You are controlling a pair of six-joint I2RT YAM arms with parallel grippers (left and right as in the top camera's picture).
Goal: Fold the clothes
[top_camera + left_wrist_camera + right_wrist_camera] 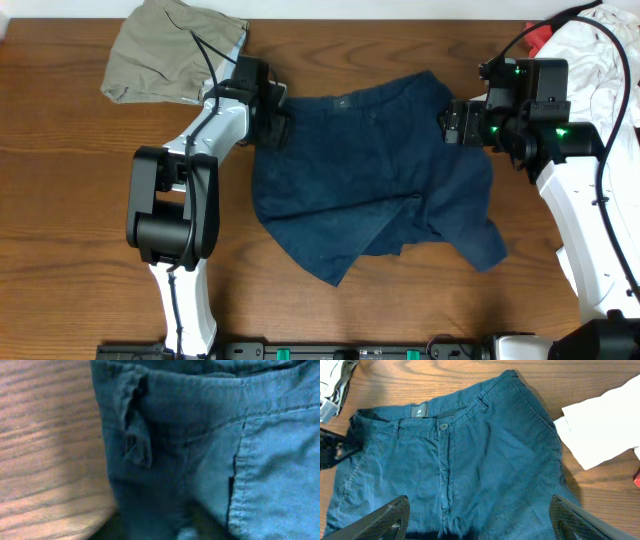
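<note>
The left gripper (274, 112) is hard to read. From overhead its black jaws merge with the dark cloth at the left end of the waistband of the navy shorts (370, 175). Its own wrist camera sits so close that it gives only blurred fabric, a belt loop (135, 435), a pocket seam (233, 477) and a strip of table (45, 445), so I cannot tell whether it pinches the cloth or merely rests against it. The right gripper (452, 122) stands at the opposite edge of the shorts. In its wrist view the two fingers (382, 520) are cut off by the bottom edge but are spread wide, one at each lower corner, clasping nothing, with the front of the shorts and its button (442, 426) lying ahead of them. The shorts lie spread in the middle of the table, the leg ends rumpled and partly turned over. A khaki garment (170, 50) lies folded flat at the back left, just beyond the left arm. A white garment (600, 50) at the far right is cut off by the frame.
</note>
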